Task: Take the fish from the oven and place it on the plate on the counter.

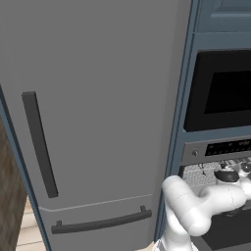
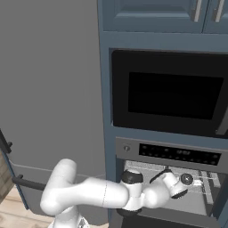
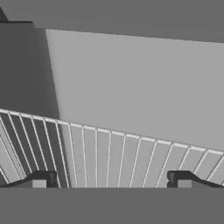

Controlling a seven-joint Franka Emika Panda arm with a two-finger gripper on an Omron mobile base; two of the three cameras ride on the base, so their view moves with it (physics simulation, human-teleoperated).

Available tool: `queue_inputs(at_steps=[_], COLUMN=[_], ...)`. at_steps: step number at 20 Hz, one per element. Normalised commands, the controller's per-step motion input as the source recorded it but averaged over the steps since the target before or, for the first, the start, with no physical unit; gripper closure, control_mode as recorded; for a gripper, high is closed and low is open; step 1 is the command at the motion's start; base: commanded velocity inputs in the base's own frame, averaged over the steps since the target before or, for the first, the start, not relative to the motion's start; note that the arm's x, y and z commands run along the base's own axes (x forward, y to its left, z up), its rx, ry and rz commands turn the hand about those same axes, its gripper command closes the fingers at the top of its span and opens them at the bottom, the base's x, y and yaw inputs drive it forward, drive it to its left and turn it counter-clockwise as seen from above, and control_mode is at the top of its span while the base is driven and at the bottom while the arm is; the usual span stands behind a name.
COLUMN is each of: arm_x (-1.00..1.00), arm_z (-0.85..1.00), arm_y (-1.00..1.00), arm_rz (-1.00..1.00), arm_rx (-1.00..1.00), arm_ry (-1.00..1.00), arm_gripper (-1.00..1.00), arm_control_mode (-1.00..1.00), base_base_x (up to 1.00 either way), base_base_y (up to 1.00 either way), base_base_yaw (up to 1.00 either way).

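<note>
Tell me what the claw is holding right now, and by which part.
Nothing is held. The claw is open, its fingertips wide apart over the bare wire rack inside the oven.

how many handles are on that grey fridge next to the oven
2: a vertical handle on the fridge's upper door, and a horizontal handle on its lower drawer. Others may lie out of frame.

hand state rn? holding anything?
Hand: open, fingers wide apart, holding nothing. It is inside the oven, above the wire rack.
</note>
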Motion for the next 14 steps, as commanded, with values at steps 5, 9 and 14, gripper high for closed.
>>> queue_inputs(at_steps=[5,9,14], arm_x=[-0.88,-0.48,-0.17], arm_z=[-0.96,-0.97,-1.00], arm_y=[0.00,0.00,0.00], arm_rz=[0.00,0.00,0.03], arm_rx=[0.16,0.14,0.14], arm_ry=[-0.39,-0.42,-0.47], arm_gripper=[-1.00,-1.00,-1.00], arm_control_mode=[-1.00,-1.00,-1.00], base_base_x=[0.00,0.00,0.00], base_base_y=[0.00,0.00,0.00], base_base_yaw=[0.00,0.00,0.00])
